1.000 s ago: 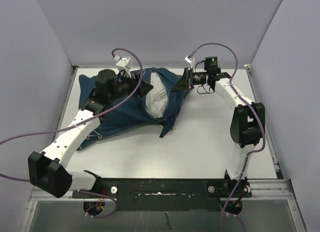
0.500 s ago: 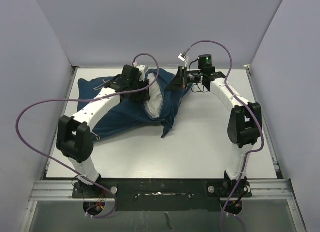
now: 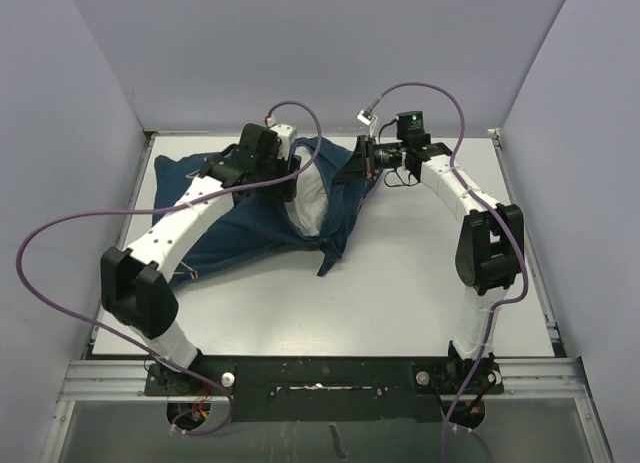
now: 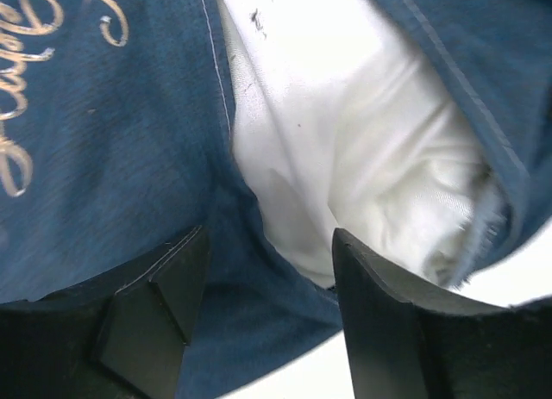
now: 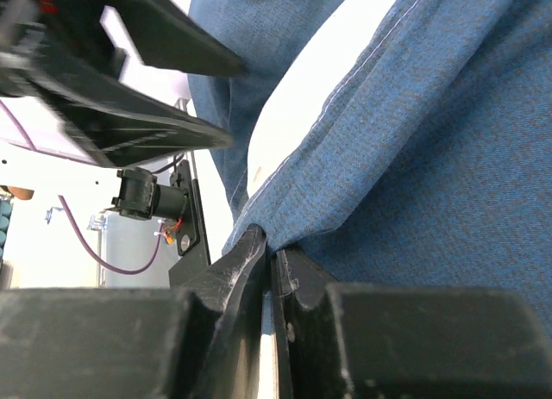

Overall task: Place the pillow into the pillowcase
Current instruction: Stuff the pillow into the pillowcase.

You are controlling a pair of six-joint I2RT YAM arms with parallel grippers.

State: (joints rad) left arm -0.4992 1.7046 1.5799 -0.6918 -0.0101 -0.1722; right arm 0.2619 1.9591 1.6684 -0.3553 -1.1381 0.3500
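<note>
Inside pillowcase [image 3: 240, 228], pillow [image 3: 312, 198] perhaps half hidden

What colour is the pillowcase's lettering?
Cream-gold on the navy pillowcase; clearest in the left wrist view.

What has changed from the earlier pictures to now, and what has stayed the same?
The left arm folded up, its elbow swinging in from the near left corner; the left gripper, jaws open over the hem, came down at the pillowcase mouth. The right gripper edged slightly left. Unchanged: it is shut on the pillowcase edge, and the pillow sits partly inside.
</note>
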